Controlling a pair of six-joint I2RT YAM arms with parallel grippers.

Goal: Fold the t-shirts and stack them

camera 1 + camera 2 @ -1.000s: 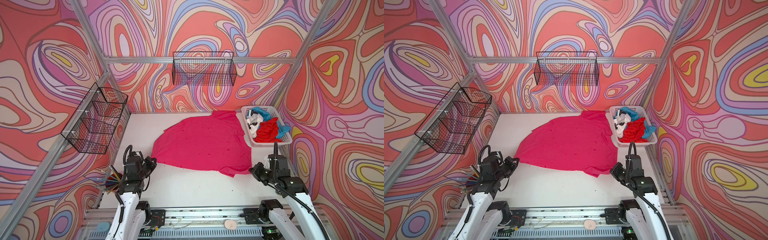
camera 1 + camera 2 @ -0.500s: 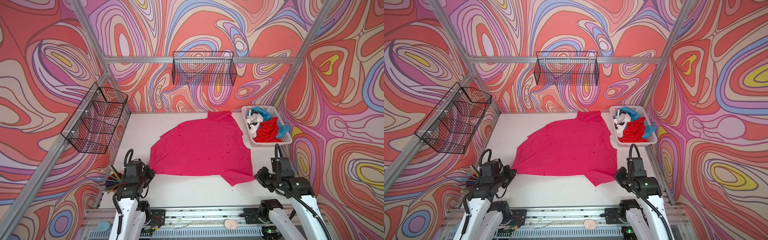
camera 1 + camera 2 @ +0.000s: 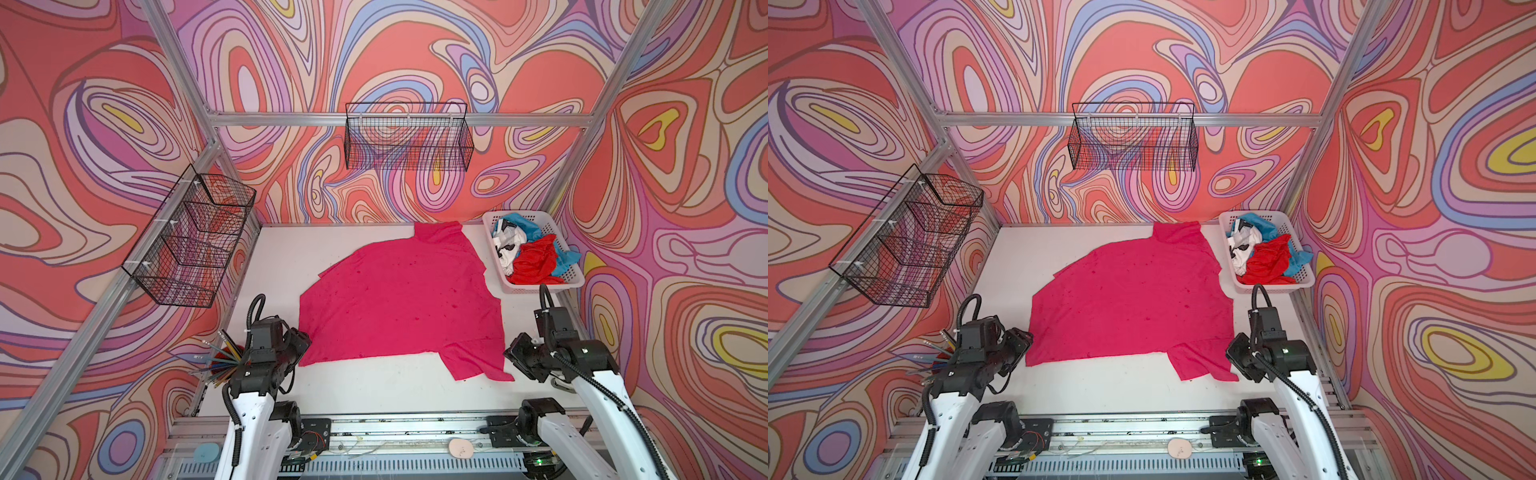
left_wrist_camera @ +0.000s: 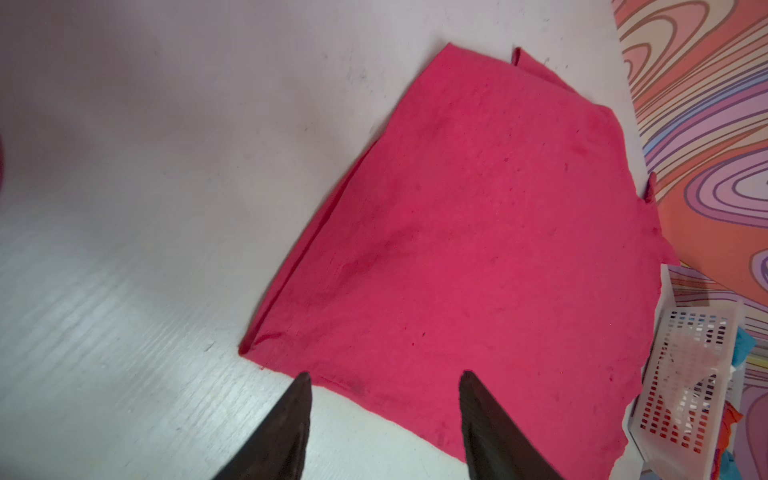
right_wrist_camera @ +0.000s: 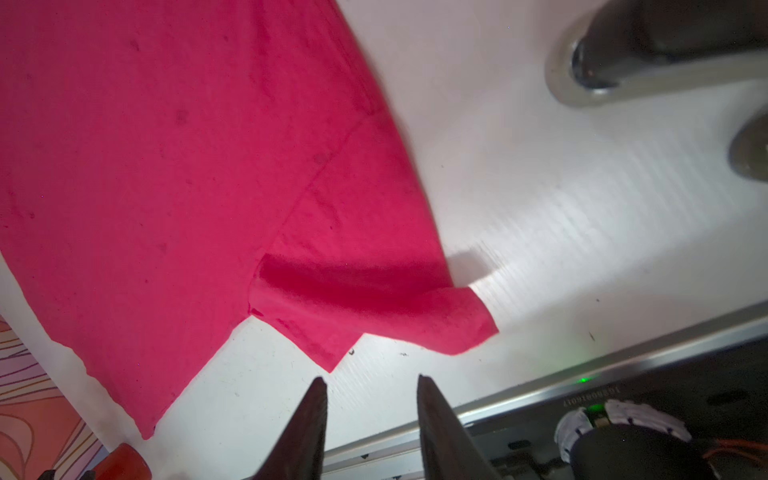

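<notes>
As it lies spread out, the magenta t-shirt [image 3: 399, 307] is seen just ahead of the left gripper [image 4: 384, 376] and the right gripper [image 5: 370, 379] (both parted, empty).

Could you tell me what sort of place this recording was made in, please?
Probably a robot-learning test cell rather than a home: aluminium framing and swirl-printed walls enclose a white table, where a magenta t-shirt lies spread beside a white basket of crumpled shirts.

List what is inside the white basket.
In the white basket: a red t-shirt, a teal-blue t-shirt and a white t-shirt with black marks, crumpled together. Anything beneath that heap is covered.
</notes>
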